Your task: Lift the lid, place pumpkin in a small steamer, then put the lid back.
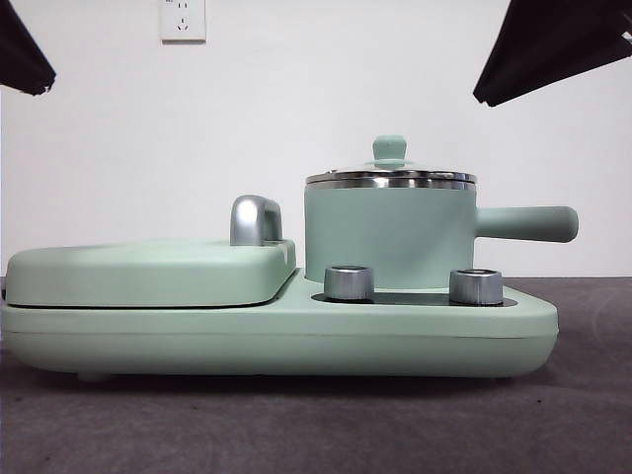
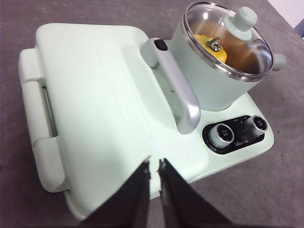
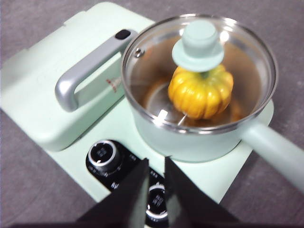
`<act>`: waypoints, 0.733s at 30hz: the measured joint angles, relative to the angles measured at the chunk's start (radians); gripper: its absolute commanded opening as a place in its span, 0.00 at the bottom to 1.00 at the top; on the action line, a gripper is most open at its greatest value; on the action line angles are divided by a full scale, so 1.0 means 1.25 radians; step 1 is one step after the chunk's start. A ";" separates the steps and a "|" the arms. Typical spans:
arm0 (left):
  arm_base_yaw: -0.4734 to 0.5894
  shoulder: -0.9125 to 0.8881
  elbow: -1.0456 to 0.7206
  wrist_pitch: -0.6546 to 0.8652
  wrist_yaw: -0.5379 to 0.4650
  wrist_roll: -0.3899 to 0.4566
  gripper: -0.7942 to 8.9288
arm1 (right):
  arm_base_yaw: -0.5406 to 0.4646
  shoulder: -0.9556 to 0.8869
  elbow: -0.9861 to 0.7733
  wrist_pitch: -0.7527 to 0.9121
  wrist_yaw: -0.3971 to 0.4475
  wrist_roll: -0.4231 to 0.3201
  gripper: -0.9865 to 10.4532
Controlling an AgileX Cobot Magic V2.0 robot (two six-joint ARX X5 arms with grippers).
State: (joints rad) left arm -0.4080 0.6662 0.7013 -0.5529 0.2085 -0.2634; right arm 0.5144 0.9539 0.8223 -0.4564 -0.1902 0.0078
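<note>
Two arms: we are seeing both waiting high above the desk (image 1: 592,415), showing only as black tips at the top corners of the front view.
Lid: the lid (image 3: 199,71) is sitting closed on the small steamer (image 1: 390,237), its steel rim resting on the pot's rim and its mint green knob standing upright in the middle.
Pumpkin: the pumpkin (image 3: 201,92) is lying inside the small steamer, showing yellow-orange through the glass; in the front view the pot's wall is hiding it.
Small steamer: it is standing on the right part of the appliance base (image 1: 276,336), behind the two silver dials (image 1: 349,282), with its long handle pointing right in the front view.
Griddle cover: the griddle cover (image 2: 109,104) is lying closed over the left part of the base, its chrome handle (image 2: 175,88) running just beside the pot.
Left gripper: the left gripper (image 2: 154,166) is hanging over the near edge of the griddle cover, its fingers nearly closed with a thin gap between them and grasping nothing.
Right gripper: the right gripper (image 3: 156,164) is hanging over the dials, well apart from the lid, its fingers likewise nearly closed and grasping nothing.
</note>
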 measured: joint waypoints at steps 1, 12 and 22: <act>0.000 -0.001 0.000 0.000 0.000 0.001 0.09 | 0.000 0.000 0.000 -0.001 0.000 0.000 0.11; 0.000 -0.004 0.000 -0.002 -0.002 0.013 0.09 | 0.001 0.000 0.000 0.000 0.001 0.000 0.11; 0.186 -0.259 -0.306 0.313 -0.023 0.138 0.09 | 0.001 0.000 0.000 0.000 0.002 0.000 0.11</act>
State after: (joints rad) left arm -0.1761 0.3424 0.3191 -0.1616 0.1802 -0.0906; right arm 0.5152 0.9539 0.8223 -0.4564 -0.1875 0.0078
